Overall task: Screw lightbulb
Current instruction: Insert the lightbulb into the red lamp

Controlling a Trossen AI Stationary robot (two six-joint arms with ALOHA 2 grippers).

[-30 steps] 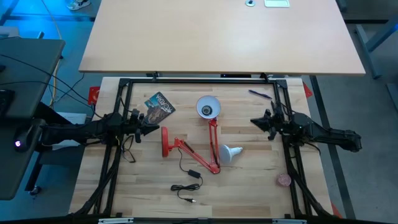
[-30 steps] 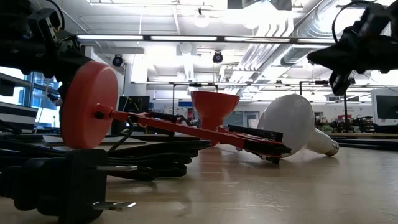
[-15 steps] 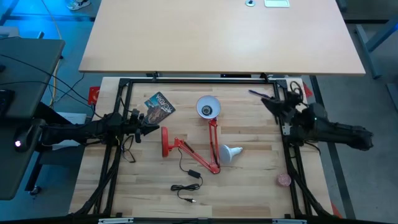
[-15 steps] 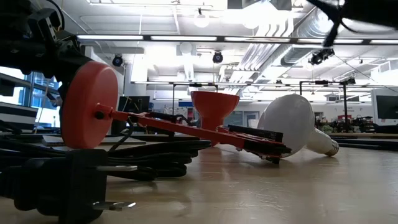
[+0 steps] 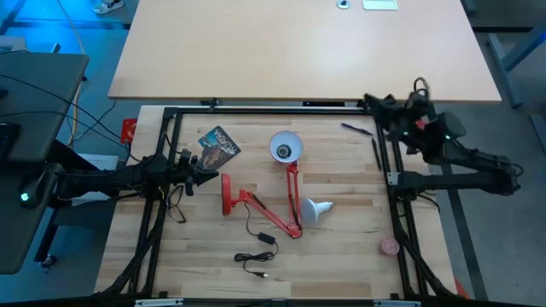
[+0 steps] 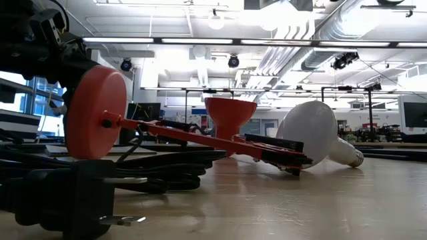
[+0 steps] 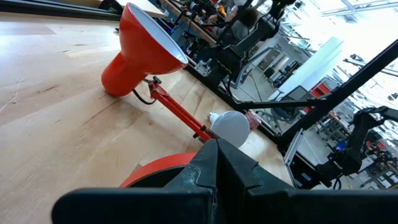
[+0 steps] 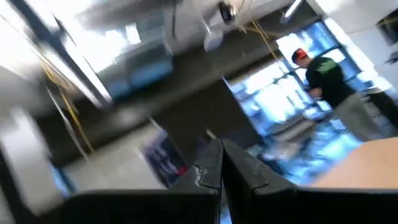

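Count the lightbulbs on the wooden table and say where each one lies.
1. The lightbulb lies on its side on the table, beside the lower end of the red lamp's arm, on the right arm's side. No others are visible; none seems hidden.

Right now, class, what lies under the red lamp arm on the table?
Under the lamp arm is bare table, with the black cord running out beside it. The lightbulb lies against it; anything directly beneath is covered.

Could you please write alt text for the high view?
A red desk lamp lies flat on the wooden table, the white lightbulb loose beside its arm. The left gripper sits shut by the lamp's base; the right gripper is shut at the far-right corner.
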